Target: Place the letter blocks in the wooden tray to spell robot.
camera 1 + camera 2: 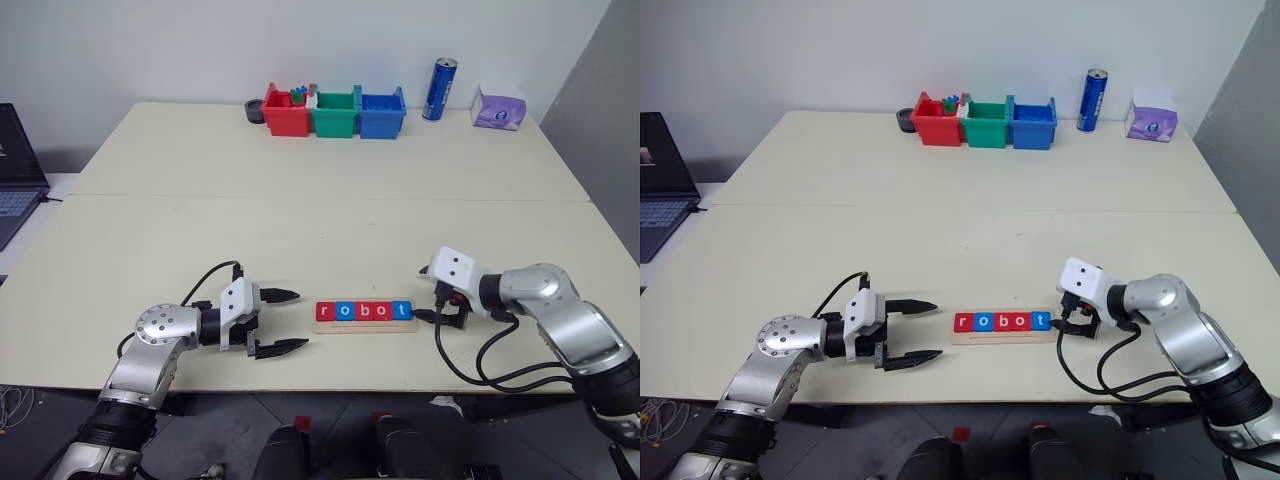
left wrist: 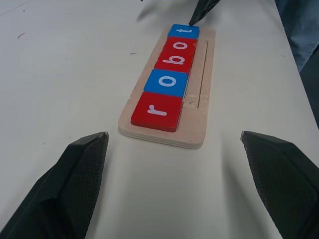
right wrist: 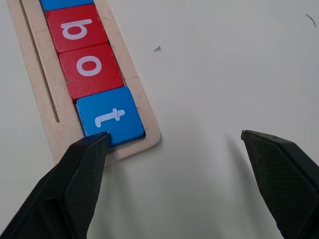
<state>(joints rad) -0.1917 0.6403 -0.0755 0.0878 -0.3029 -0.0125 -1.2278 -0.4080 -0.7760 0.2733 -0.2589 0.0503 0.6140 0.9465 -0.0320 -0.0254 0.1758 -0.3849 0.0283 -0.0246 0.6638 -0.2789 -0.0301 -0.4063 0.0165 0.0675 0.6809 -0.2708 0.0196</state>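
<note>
Pale table point(image 1: 300, 220), near edge: wooden tray point(image 1: 364, 325) holds the letter blocks point(image 1: 364, 311) spelling robot, thin, light, rigid, best pinched by opposite edges; left gripper point(image 1: 276, 322) and right gripper point(image 3: 174, 184) flank it, both spread empty.

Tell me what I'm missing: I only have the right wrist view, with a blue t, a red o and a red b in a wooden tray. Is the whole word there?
Observer: Yes. The wooden tray holds five letter blocks in a row reading r, o, b, o, t.
Operator: What colour are the first two?
Observer: The r block is red, and the o block next to it is blue.
Operator: Where is the other arm?
Observer: The left gripper sits on the table at the r end of the tray, open and holding nothing.
Operator: And mine?
Observer: The right gripper is open at the t end, gripping nothing.
</note>
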